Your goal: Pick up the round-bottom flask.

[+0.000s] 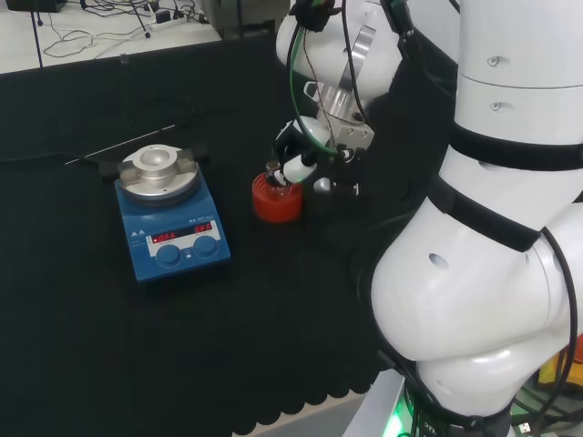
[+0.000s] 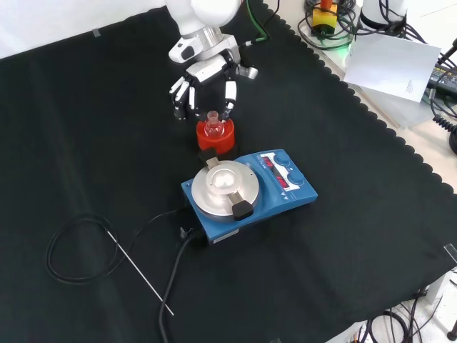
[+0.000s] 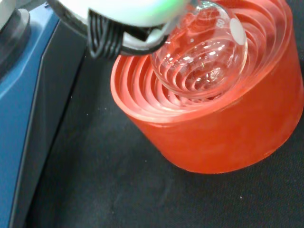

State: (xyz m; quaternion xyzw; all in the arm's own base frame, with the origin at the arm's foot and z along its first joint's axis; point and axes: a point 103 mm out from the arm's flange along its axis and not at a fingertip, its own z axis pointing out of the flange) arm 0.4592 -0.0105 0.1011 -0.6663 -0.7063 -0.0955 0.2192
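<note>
You are watching the hand [image 2: 202, 80] with fingers mostly closed at the neck of the round-bottom flask [image 2: 213, 126], which is sitting unlifted in its red ribbed stand [image 2: 216, 141].

Hand [image 2: 203, 78] lowered, fingers mostly closed

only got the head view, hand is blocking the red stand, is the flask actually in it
observer: yes. The wrist view shows the clear glass round-bottom flask with its bulb in the hollow of the red ribbed ring stand.
operator: is the hand on it yet
observer: not that I can see. In the front view the black and white hand is above it, with straight fingers hanging either side of the neck and gaps showing.
operator: anything inside it
observer: it looks empty. In the wrist view the stand's ribs show clearly through the bulb.
</note>
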